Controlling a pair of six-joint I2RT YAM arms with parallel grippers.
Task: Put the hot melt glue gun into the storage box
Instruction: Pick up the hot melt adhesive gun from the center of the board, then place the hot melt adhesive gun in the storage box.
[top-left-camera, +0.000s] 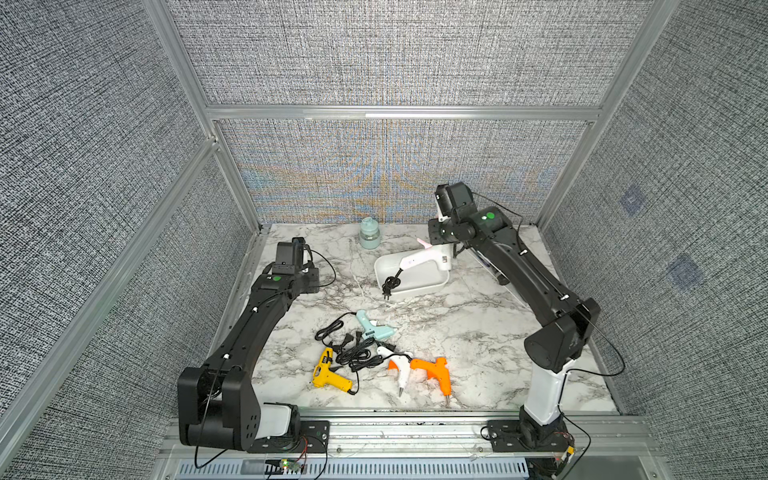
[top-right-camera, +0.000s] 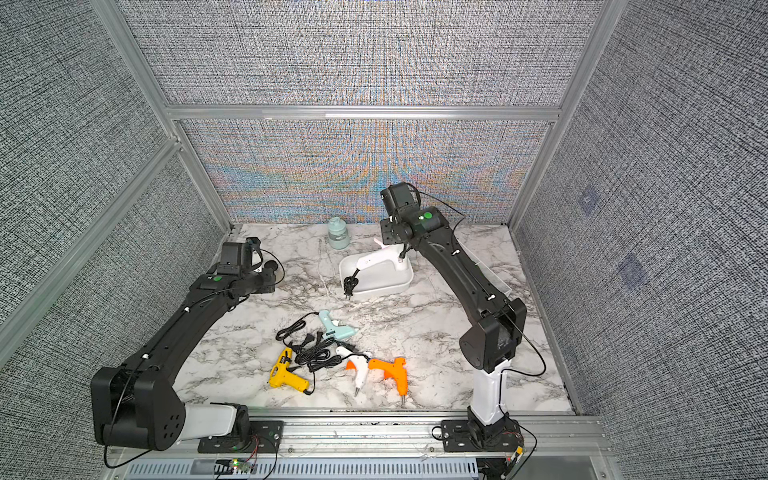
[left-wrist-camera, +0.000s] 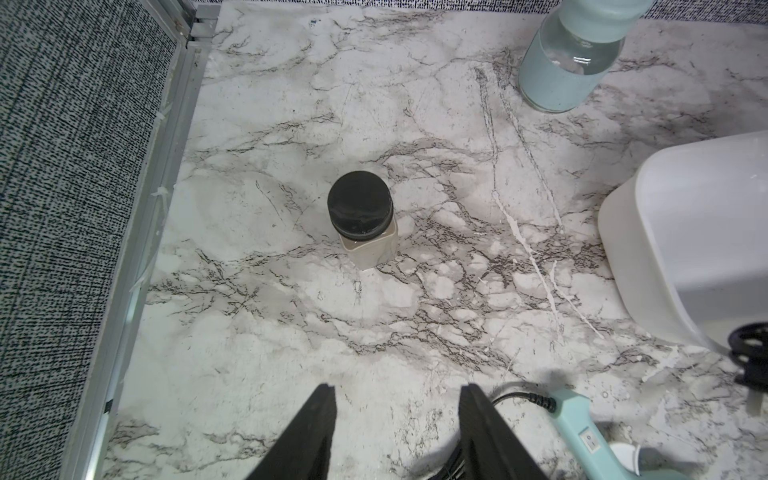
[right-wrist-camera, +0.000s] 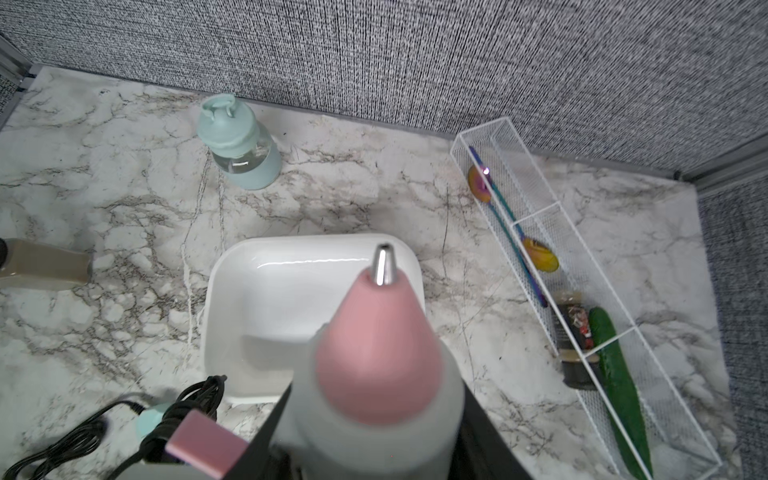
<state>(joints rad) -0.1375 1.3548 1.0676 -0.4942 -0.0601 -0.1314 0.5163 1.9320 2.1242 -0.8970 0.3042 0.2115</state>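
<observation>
Bench (top-left-camera: 478, 332) with white marble pattern, shown in both top views. Toward rear centre: shallow white plastic rectangular storage box (top-left-camera: 419, 291) with rounded corners. Over its opening, tilted: white plastic hot melt glue gun with pink nozzle cone (top-left-camera: 424, 259), carried at the end of black right arm (top-left-camera: 519, 266). Bundled black cord (top-left-camera: 390, 284) hanging across the near wall. Contact between gun and box: cannot tell. Near the rear wall, apart from the box: upright glass bottle with mint-green cap and sleeve (top-left-camera: 370, 233). Nearer the front, grouped among tangled black cables (top-left-camera: 357, 353): mint-green glue gun (top-left-camera: 374, 328), yellow glue gun (top-left-camera: 328, 370), white glue gun with orange trigger (top-left-camera: 400, 370), orange glue gun (top-left-camera: 434, 372).

Left wrist view. Left gripper (left-wrist-camera: 397, 390) above bare bench, black fingers (left-wrist-camera: 316, 428) spread, nothing between them. Ahead, well apart: small upright beige jar with black round lid (left-wrist-camera: 360, 208).

Right wrist view. Right gripper (right-wrist-camera: 374, 419) with fingers (right-wrist-camera: 274, 419) pinching the gun body from both sides. Pink cone and metal tip directly above the box interior. Beside the box, apart from it: long see-through divided tray with white edges (right-wrist-camera: 536, 213), holding a green cucumber (right-wrist-camera: 619, 390).
</observation>
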